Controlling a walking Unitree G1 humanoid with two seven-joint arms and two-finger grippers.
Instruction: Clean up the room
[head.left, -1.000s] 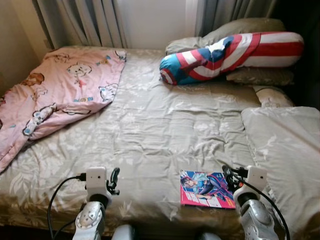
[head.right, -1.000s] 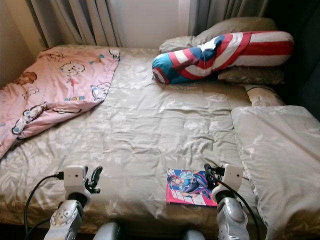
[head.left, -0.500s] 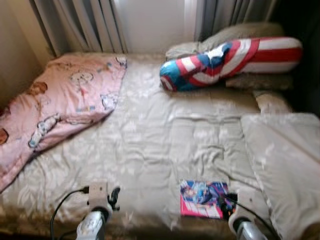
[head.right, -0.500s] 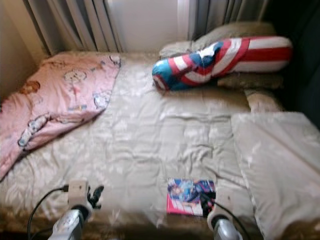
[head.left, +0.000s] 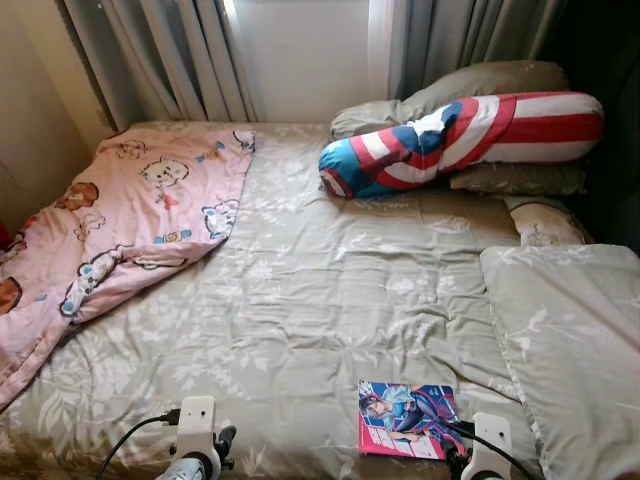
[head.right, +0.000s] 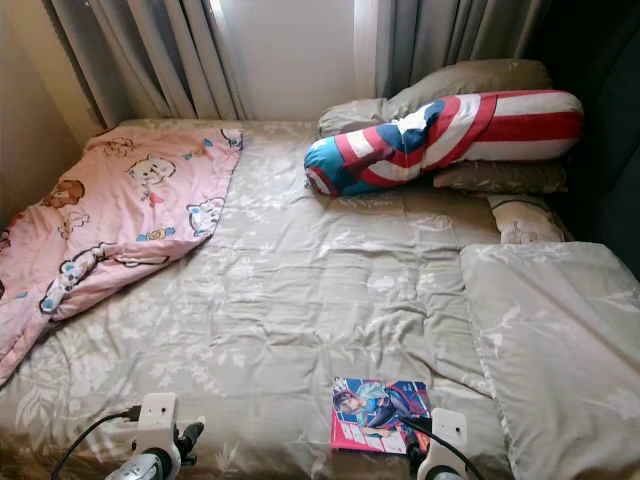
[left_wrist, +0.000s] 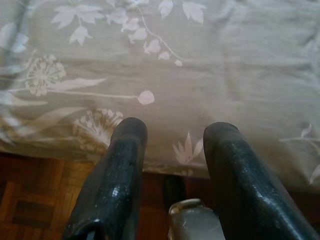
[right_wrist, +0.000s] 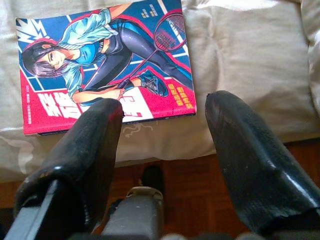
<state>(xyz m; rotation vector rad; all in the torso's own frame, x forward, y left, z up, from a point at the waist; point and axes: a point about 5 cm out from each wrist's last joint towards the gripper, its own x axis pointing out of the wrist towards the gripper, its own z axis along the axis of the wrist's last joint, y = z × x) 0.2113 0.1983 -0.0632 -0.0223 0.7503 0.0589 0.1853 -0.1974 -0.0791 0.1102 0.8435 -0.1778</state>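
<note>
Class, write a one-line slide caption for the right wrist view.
Open right gripper poised over a comic book lying at the bed's edge.

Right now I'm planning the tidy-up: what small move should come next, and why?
Probably ease the right gripper forward to the comic book: it lies flat at the bed's near edge, just beyond the open fingers, not yet held.

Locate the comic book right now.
The glossy red-and-blue comic book lies flat near the bed's front edge on the grey floral bedspread, on the robot's right, just ahead of the open right pincer and left of the grey pillow.
</note>
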